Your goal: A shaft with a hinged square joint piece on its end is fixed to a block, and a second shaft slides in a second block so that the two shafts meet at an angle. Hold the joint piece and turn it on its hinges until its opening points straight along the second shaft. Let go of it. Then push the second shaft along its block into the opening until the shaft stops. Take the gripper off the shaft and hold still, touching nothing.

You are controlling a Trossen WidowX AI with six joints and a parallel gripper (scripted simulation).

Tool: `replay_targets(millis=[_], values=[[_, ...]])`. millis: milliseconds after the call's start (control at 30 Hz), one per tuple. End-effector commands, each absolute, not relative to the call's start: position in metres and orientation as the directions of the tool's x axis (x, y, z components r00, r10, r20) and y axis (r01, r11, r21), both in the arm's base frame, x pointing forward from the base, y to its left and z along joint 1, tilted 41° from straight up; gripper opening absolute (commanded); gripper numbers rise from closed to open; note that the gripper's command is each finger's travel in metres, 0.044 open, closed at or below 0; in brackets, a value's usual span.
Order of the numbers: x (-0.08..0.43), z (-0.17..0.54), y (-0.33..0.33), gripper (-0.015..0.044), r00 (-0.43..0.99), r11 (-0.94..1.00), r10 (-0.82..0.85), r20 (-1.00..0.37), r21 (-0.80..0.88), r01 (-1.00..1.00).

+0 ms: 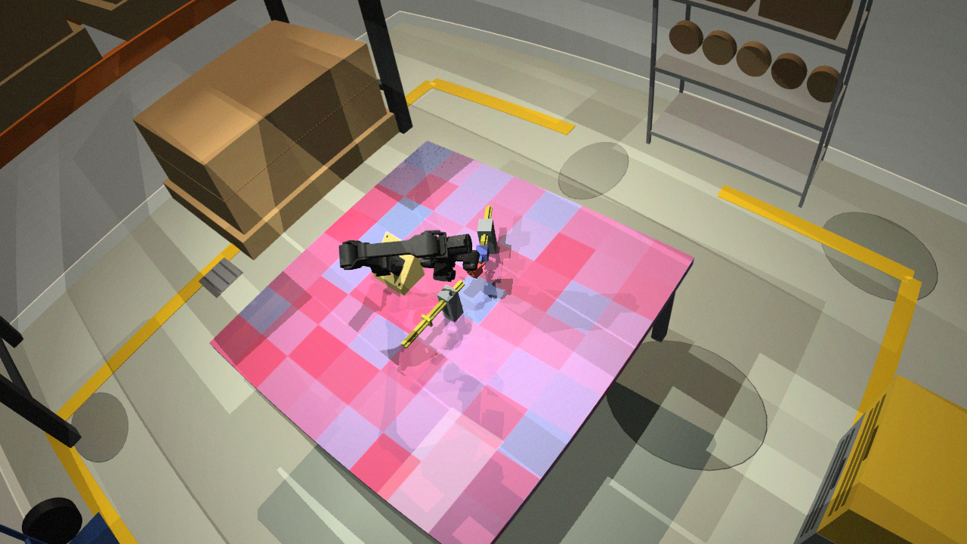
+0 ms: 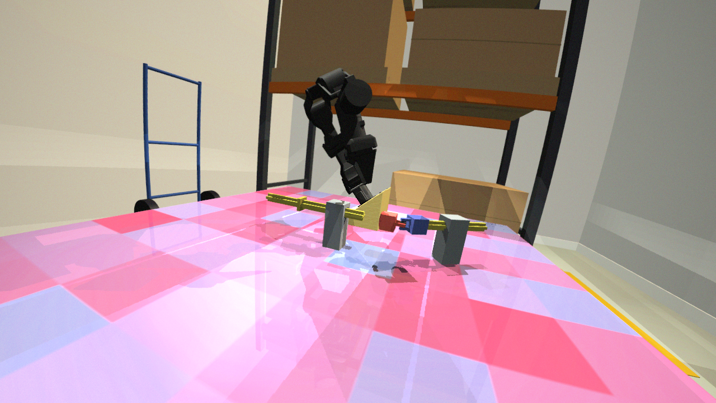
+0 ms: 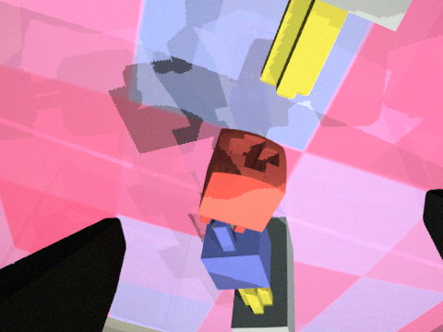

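A: What is seen nearest in the exterior view?

B: The table (image 1: 378, 440) (image 2: 250, 326) (image 3: 46, 148), with its pink, red and bluish squares. On it the first block (image 1: 486, 233) (image 2: 450, 243) (image 3: 282, 272) is stood upright, and the first shaft (image 1: 488, 212) (image 2: 477, 226) (image 3: 256, 300) is carried by it.

A: And the joint?

B: The red piece (image 1: 475, 270) (image 2: 387, 221) (image 3: 245, 198) is hinged to the blue piece (image 1: 481, 252) (image 2: 417, 225) (image 3: 237, 263) on that shaft's end, between the two blocks. Whether its opening is squarely lined up cannot be told.

A: The second shaft?

B: The second shaft (image 1: 413, 334) (image 2: 280, 199) (image 3: 314, 51) is held in the second block (image 1: 451, 305) (image 2: 335, 228) (image 3: 383, 9), its end apart from the red piece. A collar (image 1: 426, 319) (image 2: 300, 203) is seen on its outer length.

A: Is anything gripped?

B: Nothing. The gripper (image 1: 458, 265) (image 2: 364, 170) (image 3: 275, 220) is spread wide; in the wrist view the red piece is framed between its fingers, untouched.

A: Farther off?

B: The arm's pale yellow mount (image 1: 406, 273) (image 2: 372, 212) is partly hidden by the second shaft. Beyond the table are seen a blue trolley (image 2: 146, 130) and a rack (image 2: 558, 125) loaded with boxes.
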State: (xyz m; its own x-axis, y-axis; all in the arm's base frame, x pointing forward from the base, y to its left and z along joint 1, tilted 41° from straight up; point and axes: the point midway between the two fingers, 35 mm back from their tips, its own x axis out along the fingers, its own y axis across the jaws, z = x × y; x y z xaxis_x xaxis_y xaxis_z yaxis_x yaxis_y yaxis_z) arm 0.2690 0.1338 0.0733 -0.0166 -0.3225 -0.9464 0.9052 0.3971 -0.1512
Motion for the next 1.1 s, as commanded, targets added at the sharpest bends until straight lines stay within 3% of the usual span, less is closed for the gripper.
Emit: replay_targets(millis=[0,300,567,1067], values=[[0.267,0.073,0.124,0.0440,-0.013,0.289,-0.280,-0.960,-0.098,0.952],[0.264,0.075,0.105,0.0440,0.017,0.048,-0.193,-0.981,0.008,0.999],[0.264,0.075,0.105,0.0440,0.018,0.043,-0.191,-0.981,0.010,0.999],[0.291,0.171,-0.009,0.0440,0.043,0.419,-0.307,-0.951,-0.095,0.903]])
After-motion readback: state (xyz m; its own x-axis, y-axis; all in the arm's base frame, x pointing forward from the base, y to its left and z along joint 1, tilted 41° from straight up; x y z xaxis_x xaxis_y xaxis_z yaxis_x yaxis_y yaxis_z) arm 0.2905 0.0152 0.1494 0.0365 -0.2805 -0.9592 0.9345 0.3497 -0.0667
